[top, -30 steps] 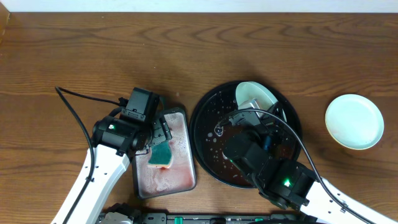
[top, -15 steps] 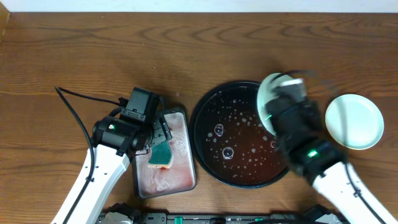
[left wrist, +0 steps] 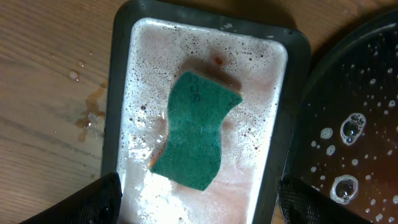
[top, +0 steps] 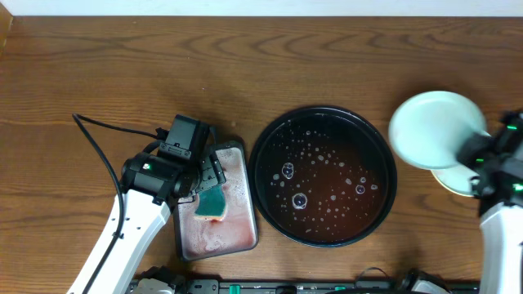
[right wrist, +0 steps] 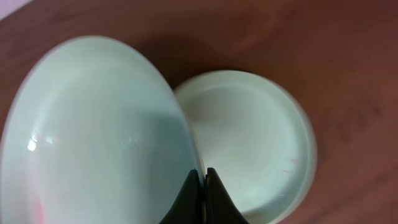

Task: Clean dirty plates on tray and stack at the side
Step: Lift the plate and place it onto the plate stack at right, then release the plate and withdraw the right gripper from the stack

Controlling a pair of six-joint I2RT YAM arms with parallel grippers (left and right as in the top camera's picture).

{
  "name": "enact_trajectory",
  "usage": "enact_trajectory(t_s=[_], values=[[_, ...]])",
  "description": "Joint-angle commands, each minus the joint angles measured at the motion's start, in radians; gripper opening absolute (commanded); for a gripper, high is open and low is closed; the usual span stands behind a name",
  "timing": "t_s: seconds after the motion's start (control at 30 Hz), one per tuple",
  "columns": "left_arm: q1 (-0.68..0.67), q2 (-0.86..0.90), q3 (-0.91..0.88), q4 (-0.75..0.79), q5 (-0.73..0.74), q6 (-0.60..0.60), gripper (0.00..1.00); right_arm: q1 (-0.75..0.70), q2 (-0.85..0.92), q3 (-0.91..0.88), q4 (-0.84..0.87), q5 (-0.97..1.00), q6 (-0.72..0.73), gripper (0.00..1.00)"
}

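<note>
Overhead view: the left gripper [top: 209, 186] sits left of centre, low in the frame, above the rectangular pinkish tray [top: 239, 224]. Its jaws are spread wide and hold nothing. One green sponge [top: 212, 202] lies in that tray beneath them. The round black tray [top: 255, 175] occupies the centre. It holds reddish water with bubbles and no plate. At the right edge the right gripper [top: 476, 157] is pinched on the rim of one mint-white plate [top: 431, 126], which is raised and tilted. That plate partly covers a second plate [top: 458, 183] lying on the table below it. Count: two plates, two trays, one sponge.

Left wrist view: the two dark fingers [left wrist: 102, 199] appear in the lower corners, far apart. The sponge lies between them in foamy pink water, touched by neither. The black tray's rim enters at the right edge of the frame, just beside the rectangular tray. Count: one sponge, two trays, no plates.

Right wrist view: the jaws stand at bottom centre, pressed together on the rim of the mint-white plate. This plate fills the left half of the frame. The second plate lies flat on the wood at centre right, its left edge hidden behind the held one. It carries a faint red mark near its lower right rim. Count: two plates.
</note>
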Motion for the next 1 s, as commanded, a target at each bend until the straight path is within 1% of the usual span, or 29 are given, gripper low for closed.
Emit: enact_trajectory(t_s=[0.0,0.13,0.27,0.3,0.33,0.37,0.5,0.57,0.63,0.67,0.77,0.87,0.9,0.93,0.97], values=[[0.005,-0.002,0.01,-0.002,-0.005,0.007,0.81,-0.165,0.127,0.018,0.036,-0.08,0.121,0.01],[0.005,-0.002,0.01,-0.002,-0.005,0.007,0.81,-0.27,0.262,0.018,0.064,-0.081,0.187,0.01],[0.005,-0.002,0.01,-0.002,-0.005,0.007,0.81,-0.328,0.339,0.018,0.091,-0.087,0.214,0.01],[0.005,-0.002,0.01,-0.002,-0.005,0.007,0.81,-0.338,0.342,0.019,0.101,-0.109,0.211,0.1],[0.005,-0.002,0.01,-0.002,-0.005,0.007,0.81,-0.348,0.339,0.021,0.111,-0.159,0.204,0.37],[0.005,-0.002,0.01,-0.002,-0.005,0.007,0.81,-0.353,0.332,0.029,0.113,-0.213,0.204,0.52],[0.005,-0.002,0.01,-0.002,-0.005,0.007,0.81,-0.324,0.259,0.089,0.096,-0.491,0.179,0.54],[0.005,-0.002,0.01,-0.002,-0.005,0.007,0.81,-0.282,0.195,0.126,0.034,-0.564,0.142,0.54],[0.005,-0.002,0.01,-0.002,-0.005,0.007,0.81,-0.205,0.1,0.153,-0.051,-0.607,0.083,0.55],[0.005,-0.002,0.01,-0.002,-0.005,0.007,0.81,-0.132,0.022,0.156,-0.099,-0.632,0.041,0.55],[0.005,-0.002,0.01,-0.002,-0.005,0.007,0.81,0.03,-0.112,0.156,-0.188,-0.649,-0.024,0.56],[0.005,-0.002,0.01,-0.002,-0.005,0.007,0.81,0.204,-0.226,0.156,-0.253,-0.647,-0.04,0.59],[0.005,-0.002,0.01,-0.002,-0.005,0.007,0.81,0.258,-0.256,0.156,-0.265,-0.647,-0.04,0.68],[0.005,-0.002,0.01,-0.002,-0.005,0.007,0.81,0.313,-0.287,0.156,-0.272,-0.644,-0.039,0.99],[0.005,-0.002,0.01,-0.002,-0.005,0.007,0.81,0.354,-0.309,0.156,-0.272,-0.645,-0.039,0.99]])
